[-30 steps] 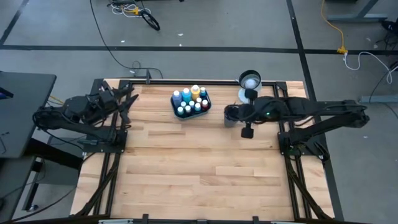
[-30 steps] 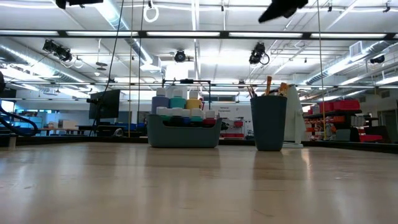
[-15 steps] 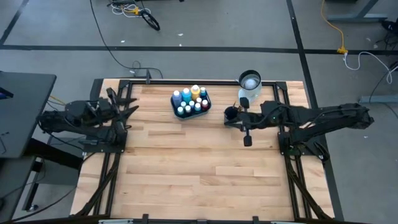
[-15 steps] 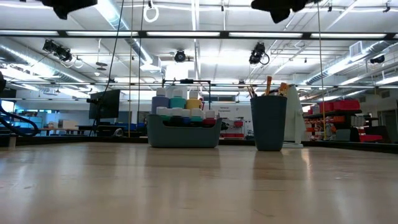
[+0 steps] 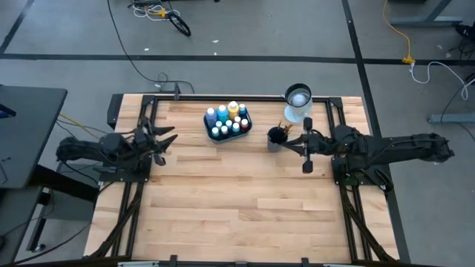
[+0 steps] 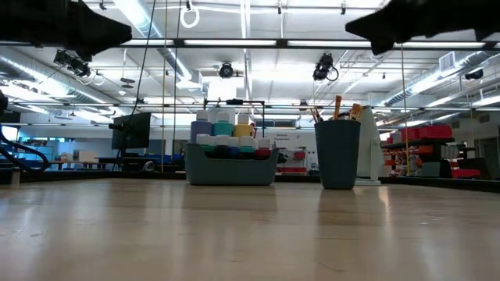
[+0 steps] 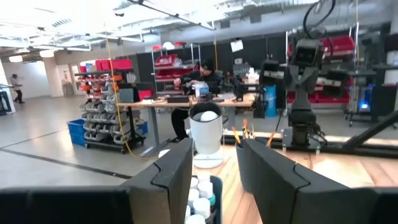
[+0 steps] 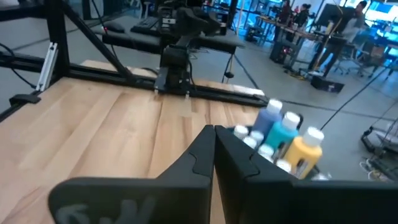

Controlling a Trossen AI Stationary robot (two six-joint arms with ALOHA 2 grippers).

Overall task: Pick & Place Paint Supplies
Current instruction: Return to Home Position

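Teal tray [image 6: 230, 168], dark blue cup [image 6: 337, 153], yellow bottle [image 8: 303, 153]

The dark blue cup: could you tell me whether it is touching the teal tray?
Apart. The low view shows a clear gap between the teal tray and the dark blue cup.

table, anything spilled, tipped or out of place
Nothing stands out. The paint bottles stand upright in the teal tray, the brushes stick up from the dark blue cup, and the left gripper and right gripper hang empty at the table sides.
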